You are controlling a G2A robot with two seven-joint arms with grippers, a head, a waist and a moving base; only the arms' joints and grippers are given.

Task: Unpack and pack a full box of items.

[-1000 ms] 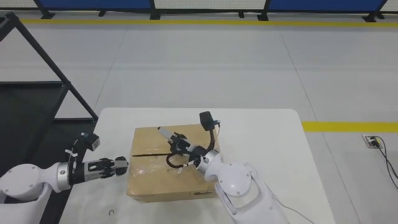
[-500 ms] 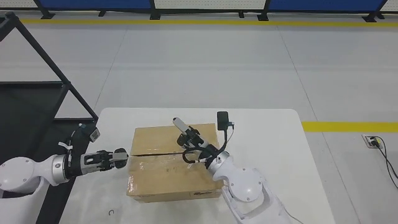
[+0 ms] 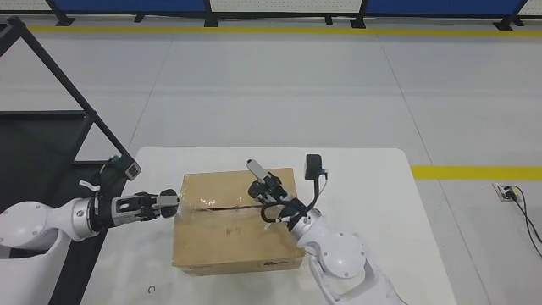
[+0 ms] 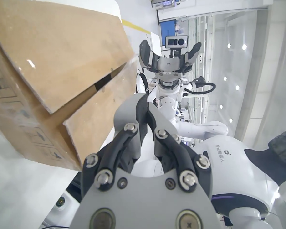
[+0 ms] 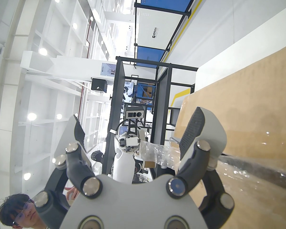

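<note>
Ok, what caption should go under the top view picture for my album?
Shut left gripper at one end of the cardboard box, open right gripper over its top.

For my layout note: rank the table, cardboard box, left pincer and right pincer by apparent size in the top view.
1. table
2. cardboard box
3. left pincer and right pincer: too alike to rank, and the right one stands open.

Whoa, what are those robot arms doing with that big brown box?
A two-armed robot is working on a cardboard box on the white table. Its left tool, shut, sits at the box's end by the flap seam. Its right tool, open, hovers over the top. The flaps are mostly closed.
</note>
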